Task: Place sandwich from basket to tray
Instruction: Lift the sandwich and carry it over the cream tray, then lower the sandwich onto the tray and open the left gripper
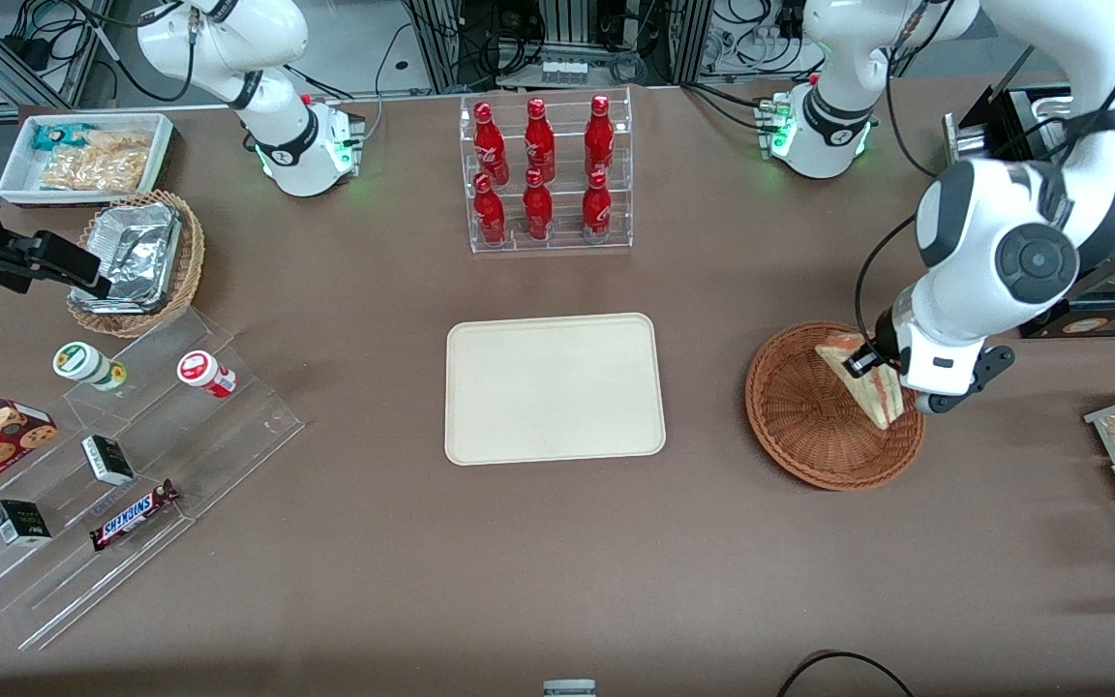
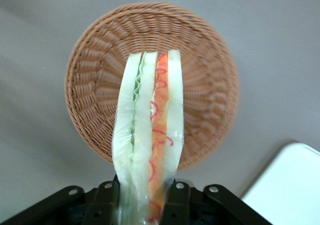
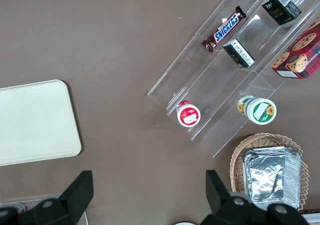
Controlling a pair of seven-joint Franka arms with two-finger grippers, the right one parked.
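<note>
Cream-beige and bare, the tray (image 1: pixel 555 389) lies mid-table, nearer the front camera than a clear rack of red bottles (image 1: pixel 545 174). Toward the working arm's end sits the reddish-brown woven basket (image 1: pixel 809 416), well apart from the tray. Above the basket, the sandwich (image 1: pixel 864 379) hangs pinched in the gripper (image 1: pixel 875 373), whose fingers (image 2: pixel 176 200) press against the two outer bread faces. In the wrist view the wedge's long axis runs straight out from the jaws over the basket, apparently lifted clear of the weave. The arm is folded over the basket, wrist bent downward. The coming move is, I judge, a sideways carry toward the parked arm's end to reach the tray.
</note>
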